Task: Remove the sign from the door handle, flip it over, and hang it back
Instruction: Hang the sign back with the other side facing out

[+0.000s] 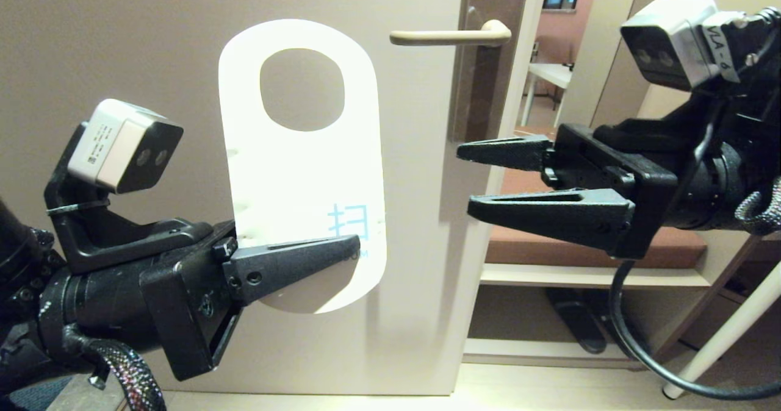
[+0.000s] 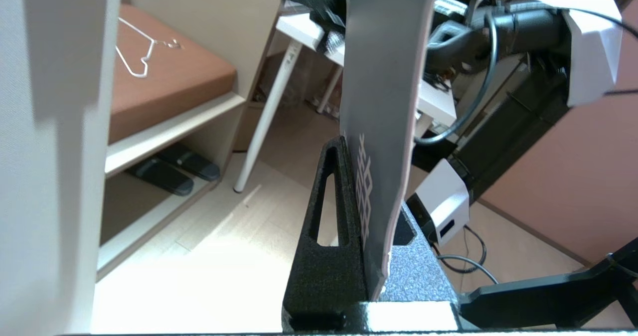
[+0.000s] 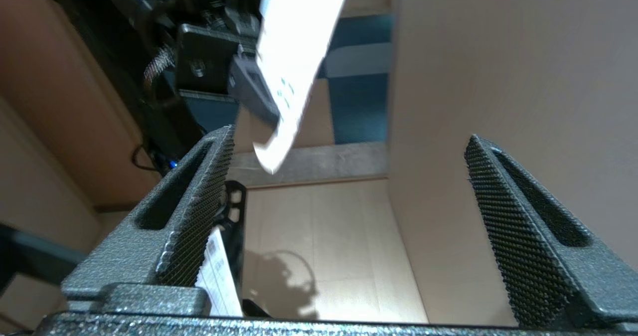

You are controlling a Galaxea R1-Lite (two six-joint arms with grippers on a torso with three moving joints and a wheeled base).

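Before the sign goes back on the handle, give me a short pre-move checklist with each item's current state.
1. Left gripper shut on the sign at its lower end: ok.
2. White face toward the head camera: ok.
3. Oval hole unobstructed: ok.
4. Door handle bare, free end pointing toward the sign: ok.
5. Right gripper open, clear of the sign, beside the door edge: ok.
6. Hole level with the handle: not ok, it sits lower.

The sign's (image 1: 303, 173) white face is washed out by glare in the head view, so only part of a blue character near its lower edge reads. The left pincer (image 1: 341, 249) covers the sign's lower corner. In the right wrist view the sign (image 3: 294, 62) is blurred and cut off at the top edge.
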